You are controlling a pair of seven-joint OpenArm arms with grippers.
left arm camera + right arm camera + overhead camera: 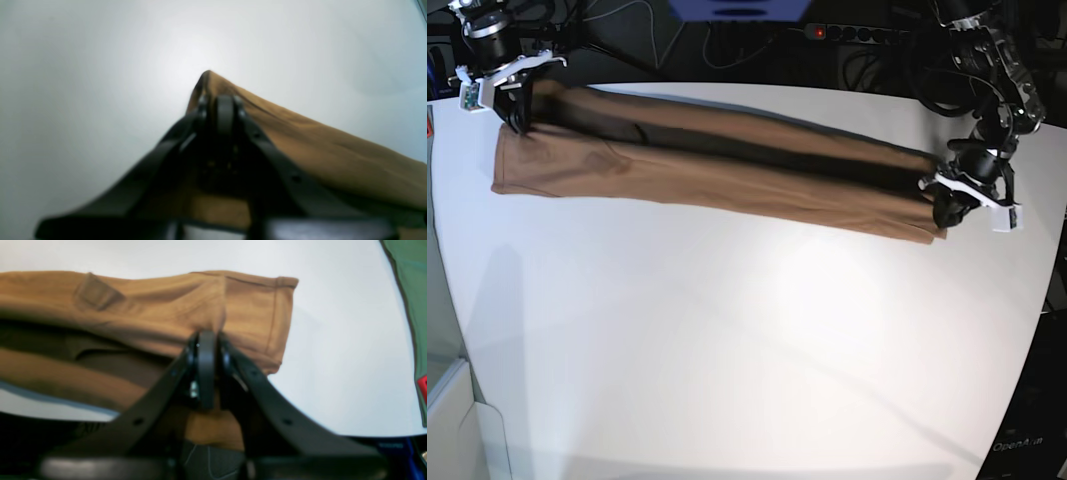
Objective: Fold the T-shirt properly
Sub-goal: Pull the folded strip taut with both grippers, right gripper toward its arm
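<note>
One T-shirt point(717, 165) in view, tan, stretched as a long folded band across the upper part of the base frame on the white table point(747, 350). You've got two grippers on it: left gripper point(949, 205) at right of frame pinched tight on one end, right gripper point(515, 115) at upper left pinched tight on the other, near a sleeve point(260, 320). One readable mark: "OpenArm" text point(1024, 445) at lower right. No print on the cloth.
</note>
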